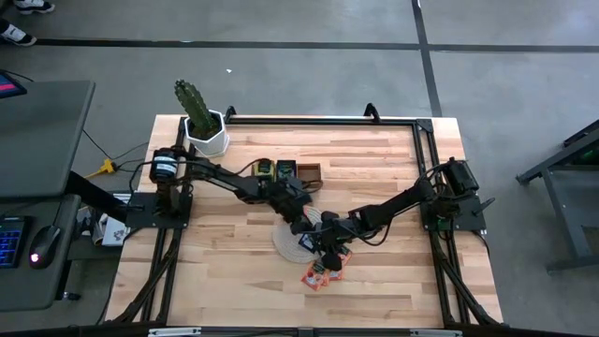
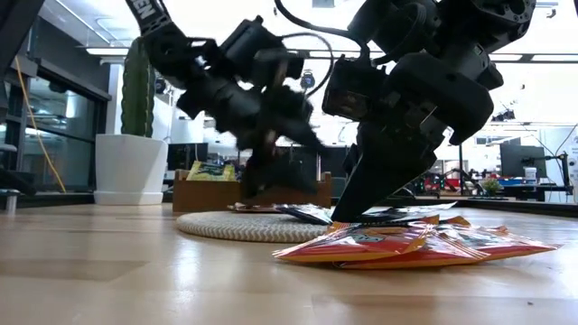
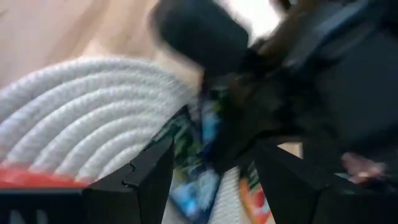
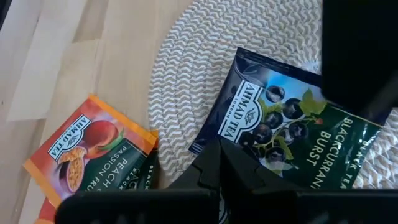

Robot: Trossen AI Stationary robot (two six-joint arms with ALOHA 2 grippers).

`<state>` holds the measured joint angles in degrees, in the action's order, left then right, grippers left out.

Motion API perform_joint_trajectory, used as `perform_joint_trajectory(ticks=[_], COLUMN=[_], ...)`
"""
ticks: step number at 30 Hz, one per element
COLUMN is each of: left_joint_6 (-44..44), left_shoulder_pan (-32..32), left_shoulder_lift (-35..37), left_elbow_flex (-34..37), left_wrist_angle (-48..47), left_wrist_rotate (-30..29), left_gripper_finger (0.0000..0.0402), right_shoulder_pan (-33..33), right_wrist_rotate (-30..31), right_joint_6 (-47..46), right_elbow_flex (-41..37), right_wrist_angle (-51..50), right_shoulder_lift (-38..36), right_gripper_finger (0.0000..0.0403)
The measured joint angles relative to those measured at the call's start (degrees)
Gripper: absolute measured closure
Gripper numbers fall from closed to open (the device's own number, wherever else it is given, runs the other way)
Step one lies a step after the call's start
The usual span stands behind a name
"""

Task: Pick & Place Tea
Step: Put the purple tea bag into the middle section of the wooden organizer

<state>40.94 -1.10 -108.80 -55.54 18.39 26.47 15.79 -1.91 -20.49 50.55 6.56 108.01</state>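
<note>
A dark blue tea sachet (image 4: 292, 124) lies on the round woven mat (image 4: 199, 62), with part of it over the mat's rim. Orange tea sachets (image 1: 323, 274) lie on the wood by the mat's near edge and also show in the right wrist view (image 4: 87, 155). My right gripper (image 4: 219, 152) is shut, and its tips are at the blue sachet's edge. My left gripper (image 3: 214, 180) is open just above the mat (image 1: 285, 239). It faces the blue sachet (image 3: 193, 186) and the right arm beyond. The wooden tray (image 1: 307, 172) stands behind the mat. My right gripper has its shut fingertips (image 4: 214, 163) on the blue sachet's edge close to one corner (image 4: 196, 148), slanting down from the table's right side. The sachet lies flat on the mat. The fingers hide whether that edge is caught between them.
A potted cactus (image 1: 206, 131) stands at the far left corner. The tray holds yellow-green sachets (image 2: 209, 170) in its left compartment. The two arms stand close together over the mat. Bare wood lies to the left and right of the mat.
</note>
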Motion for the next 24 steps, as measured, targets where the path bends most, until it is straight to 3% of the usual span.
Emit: perform_joint_trajectory(ticks=[9,24], left_joint_6=[-1.2,-0.3], left_shoulder_pan=[0.5,0.8], left_shoulder_lift=[-0.7,-0.7], left_elbow_flex=[-1.3,-1.2], left_wrist_angle=[-8.5,-9.3], left_wrist_rotate=[-0.9,-1.4], left_gripper_finger=[0.0184,0.0184], right_shoulder_pan=[0.0,0.0], right_wrist_rotate=[0.0,0.1], right_joint_6=[0.0,0.0], right_elbow_flex=[0.0,0.0], right_wrist_angle=[-0.1,0.1], right_shoulder_lift=[0.0,0.0], right_gripper_finger=[0.0403,0.0403])
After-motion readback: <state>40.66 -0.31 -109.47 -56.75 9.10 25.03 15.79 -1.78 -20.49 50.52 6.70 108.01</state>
